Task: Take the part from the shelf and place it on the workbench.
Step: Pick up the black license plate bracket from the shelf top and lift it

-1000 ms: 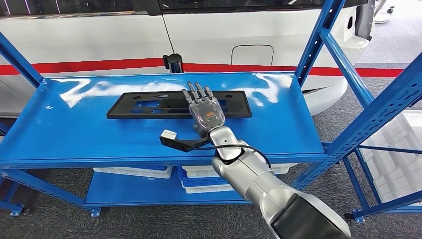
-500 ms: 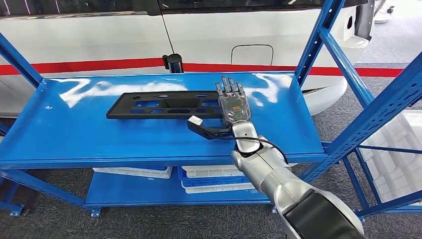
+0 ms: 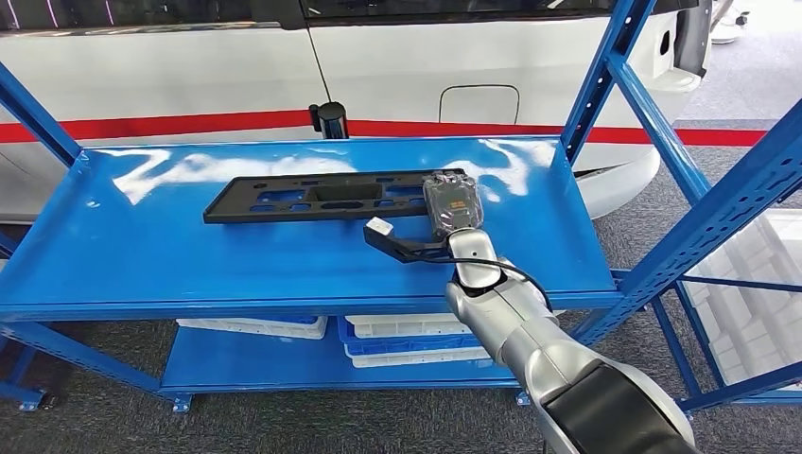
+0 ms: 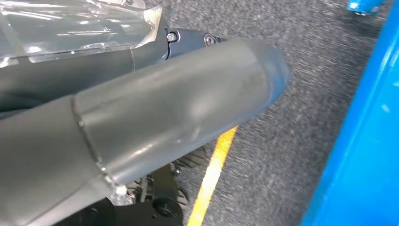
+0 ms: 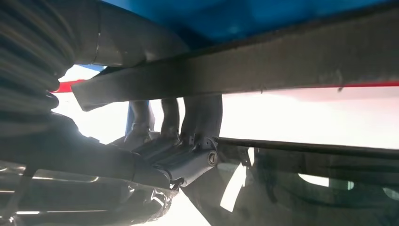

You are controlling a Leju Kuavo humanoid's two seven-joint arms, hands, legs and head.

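Here, in the head view, the black plastic part (image 3: 331,196), a long flat panel with cut-outs, lies on the blue shelf (image 3: 142,255), about mid-depth and nearer the rear edge than the front lip. The right hand (image 3: 451,203) sits over the part's right-hand end, its back toward the camera and its fingers curled down out of sight over the far edge. A grip looks to be forming, but from here I cannot tell whether the fingers actually hold the part. Because the hand is at one end of a long panel, a lift from there would likely let the far end sag or swing, and it could drag across the shelf or twist out of the fingers. The blue upright post (image 3: 605,76), beyond the part's right end, is near enough for a swinging panel or the arm to knock it.

In the left wrist view, the left hand (image 4: 117,122) hangs above grey carpet with a yellow floor line (image 4: 214,176); its thumb is plain, but I cannot tell how the fingers lie.

In the right wrist view, the part's dark edge (image 5: 244,66) runs across just beside the hand, with dark fingers (image 5: 197,117) hooked over it. The contact looks shallow, so a slip during lifting seems the main risk.
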